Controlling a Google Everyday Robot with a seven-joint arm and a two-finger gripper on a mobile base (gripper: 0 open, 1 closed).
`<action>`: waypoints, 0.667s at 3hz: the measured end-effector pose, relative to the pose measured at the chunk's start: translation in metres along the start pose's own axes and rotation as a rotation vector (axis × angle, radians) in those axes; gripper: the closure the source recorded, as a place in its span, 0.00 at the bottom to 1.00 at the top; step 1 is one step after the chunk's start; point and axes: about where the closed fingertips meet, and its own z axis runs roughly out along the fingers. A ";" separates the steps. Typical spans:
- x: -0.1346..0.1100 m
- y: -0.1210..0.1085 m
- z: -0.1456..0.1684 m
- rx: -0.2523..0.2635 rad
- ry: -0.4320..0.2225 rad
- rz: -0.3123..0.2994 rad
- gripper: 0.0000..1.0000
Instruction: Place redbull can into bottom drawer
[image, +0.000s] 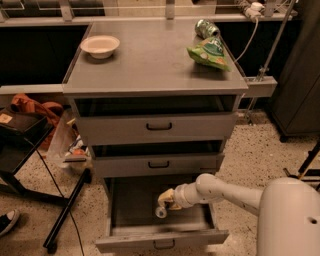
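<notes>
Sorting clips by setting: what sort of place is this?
Probably a robotics lab or workshop: a grey metal drawer cabinet, a speckled hard floor with a black stand leg, and the gripper down inside the open bottom drawer.

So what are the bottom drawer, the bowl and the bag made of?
Drawer: likely grey matte sheet metal, thin flat panels. Bowl: pale, smooth, ceramic or plastic, unclear. Bag: glossy green crinkled film. End effector sits inside the drawer.
</notes>
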 end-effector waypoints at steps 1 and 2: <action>-0.031 -0.022 0.036 0.008 -0.004 0.028 1.00; -0.053 -0.040 0.063 0.019 -0.008 0.044 0.81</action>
